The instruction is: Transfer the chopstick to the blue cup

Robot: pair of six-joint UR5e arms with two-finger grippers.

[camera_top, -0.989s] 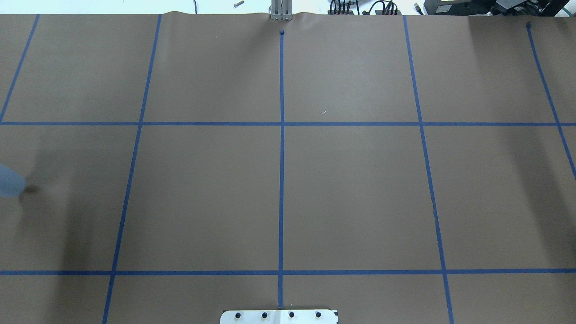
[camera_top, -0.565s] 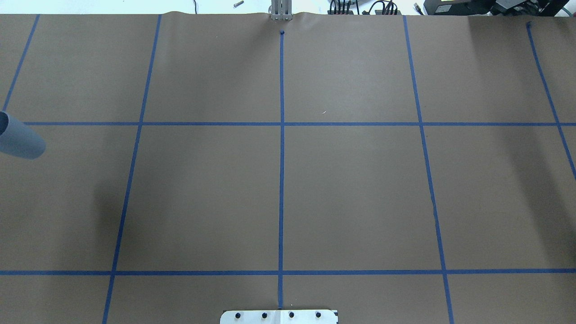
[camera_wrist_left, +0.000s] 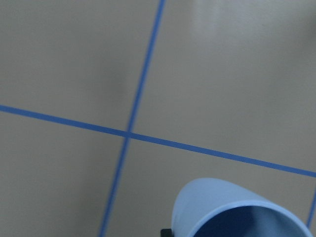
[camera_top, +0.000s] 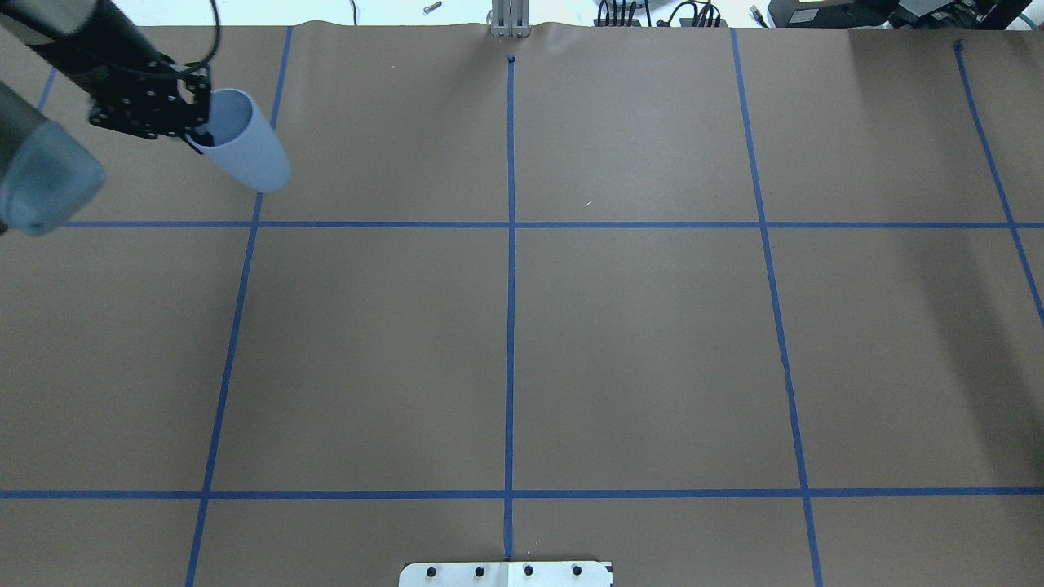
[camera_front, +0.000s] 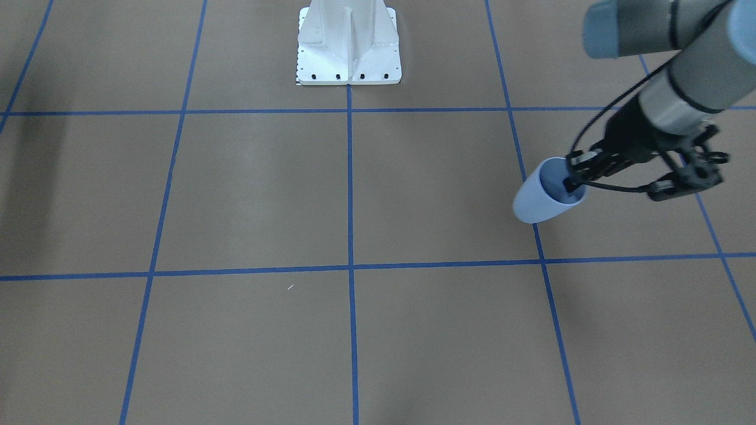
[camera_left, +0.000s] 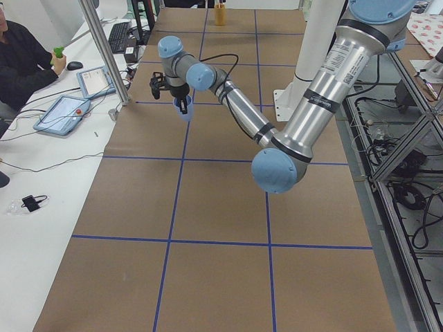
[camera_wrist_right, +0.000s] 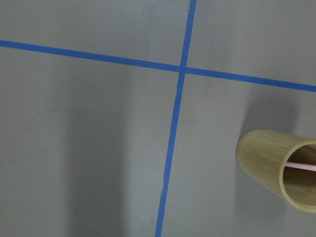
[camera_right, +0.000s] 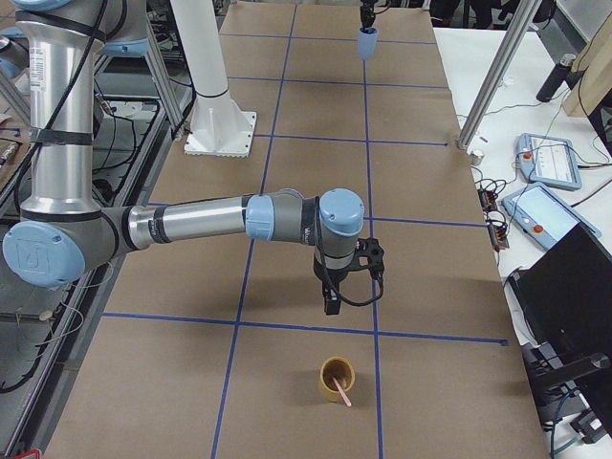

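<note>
The left gripper (camera_top: 198, 134) has swung in from the overhead view's left edge to the far left part of the worktop (camera_top: 636, 342), carrying the blue cup (camera_top: 245, 151) pinched at its rim, one finger inside. The chopstick (camera_right: 340, 392) leans in a tan cup (camera_right: 326, 387) at the worktop's right end. The right gripper (camera_right: 331, 304) is near it; whether its jaws are wide or narrow cannot be told.

Wooden cup (camera_right: 326, 385): upright on the brown paper table cover (camera_right: 287, 182), near the fingers (camera_right: 330, 302) of the right gripper (camera_right: 353, 293), not touching them. Blue tape lines (camera_top: 511, 326) grid the cover. White base plate (camera_front: 348, 65), dark bolts. Small white fleck (camera_top: 586, 203), well apart from those fingers.
</note>
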